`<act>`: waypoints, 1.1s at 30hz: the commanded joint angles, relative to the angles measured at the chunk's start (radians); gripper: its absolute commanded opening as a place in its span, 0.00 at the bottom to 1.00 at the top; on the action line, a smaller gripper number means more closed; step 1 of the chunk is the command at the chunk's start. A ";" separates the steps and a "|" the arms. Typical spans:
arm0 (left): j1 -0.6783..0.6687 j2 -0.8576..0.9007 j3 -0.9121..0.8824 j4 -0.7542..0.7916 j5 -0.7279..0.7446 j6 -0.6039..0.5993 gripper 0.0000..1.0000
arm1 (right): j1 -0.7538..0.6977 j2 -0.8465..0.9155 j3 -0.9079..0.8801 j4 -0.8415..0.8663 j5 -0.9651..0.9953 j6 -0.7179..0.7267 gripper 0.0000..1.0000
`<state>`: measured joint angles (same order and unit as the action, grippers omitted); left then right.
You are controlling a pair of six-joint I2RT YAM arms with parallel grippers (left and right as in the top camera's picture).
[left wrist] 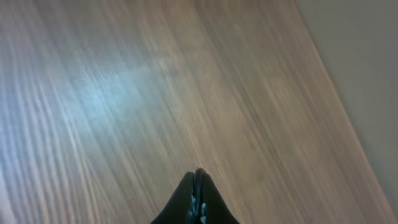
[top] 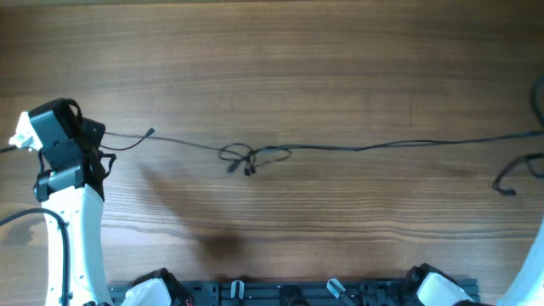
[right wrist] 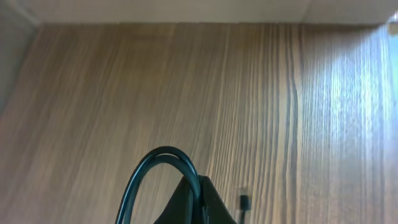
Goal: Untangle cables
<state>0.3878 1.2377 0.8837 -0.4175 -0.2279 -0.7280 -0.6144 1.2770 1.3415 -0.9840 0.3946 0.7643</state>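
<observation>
Right jaws are clamping a thin black cord [right wrist: 163, 150], open brown wooden tabletop [right wrist: 249, 93] stretching ahead to its edge. Left jaws are pressing shut.

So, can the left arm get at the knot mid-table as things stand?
Probably yes: nothing but cable lies on the table between the left gripper and the knot. Its jaws are shut, though.

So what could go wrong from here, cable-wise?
Knot sits mid-table on a stretched line of cables; pulling the ends apart would likely tighten it. Left gripper looks shut, but its wrist view shows no cable, so it may be gripping nothing. Right gripper pinches a cable loop that could slip out.
</observation>
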 commanded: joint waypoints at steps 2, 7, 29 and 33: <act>0.061 -0.009 0.005 0.007 0.018 -0.014 0.04 | -0.138 -0.003 0.018 0.026 -0.213 0.022 0.04; 0.003 0.004 0.005 0.098 0.616 -0.007 0.04 | -0.080 0.008 0.018 0.171 -0.922 -0.354 0.04; -0.794 0.336 0.005 0.107 0.593 0.279 0.69 | 0.557 0.266 -0.015 -0.160 -0.946 -0.818 0.43; -0.803 0.354 0.005 0.049 0.536 0.280 0.68 | 0.676 0.407 -0.015 -0.157 -0.946 -0.813 0.43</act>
<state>-0.4122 1.5764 0.8841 -0.3260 0.3870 -0.4644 0.0055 1.6012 1.3319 -1.1416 -0.5251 -0.0261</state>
